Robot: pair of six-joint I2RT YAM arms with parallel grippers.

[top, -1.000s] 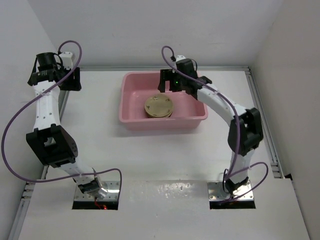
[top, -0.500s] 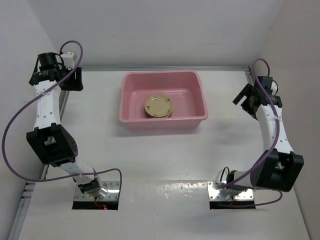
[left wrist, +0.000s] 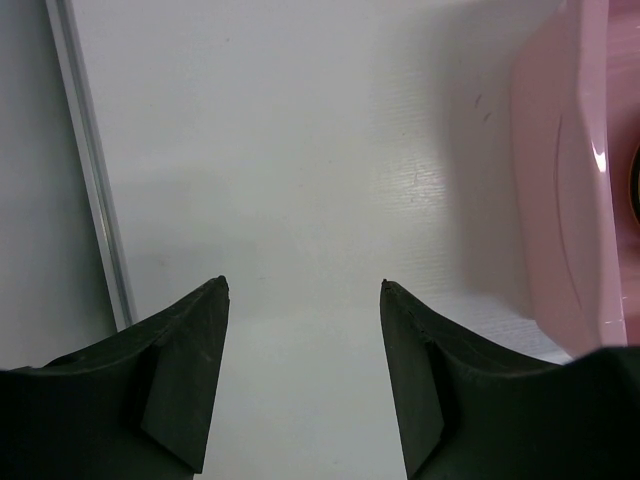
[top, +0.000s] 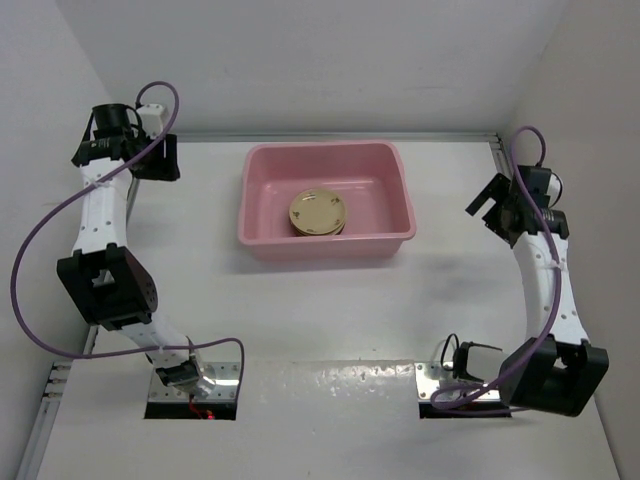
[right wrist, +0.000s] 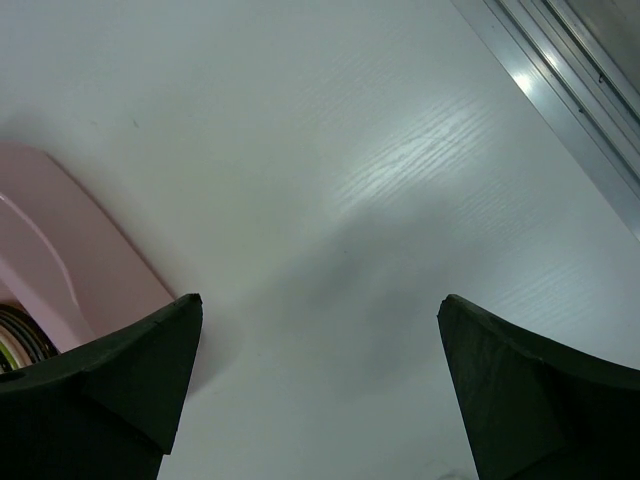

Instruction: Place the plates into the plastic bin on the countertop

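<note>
The pink plastic bin (top: 265, 232) stands at the back middle of the white countertop (top: 330, 310). A stack of plates (top: 318, 212) lies in its middle, a patterned dark-yellow one on top; the ones beneath are mostly hidden. My left gripper (top: 162, 160) is open and empty over bare countertop left of the bin; the bin's side shows in the left wrist view (left wrist: 560, 170). My right gripper (top: 487, 207) is open and empty to the right of the bin; a bin corner (right wrist: 60, 260) and plate edges (right wrist: 22, 336) show in the right wrist view.
White walls enclose the countertop. Metal rails run along the left edge (left wrist: 90, 170) and the right edge (right wrist: 560, 90). Purple cables loop from both arms. The arm bases sit at the near edge.
My right arm has swung out of the bin to the right side of the countertop, empty. My left gripper has shifted slightly right toward the bin. The plate stack has not moved.
</note>
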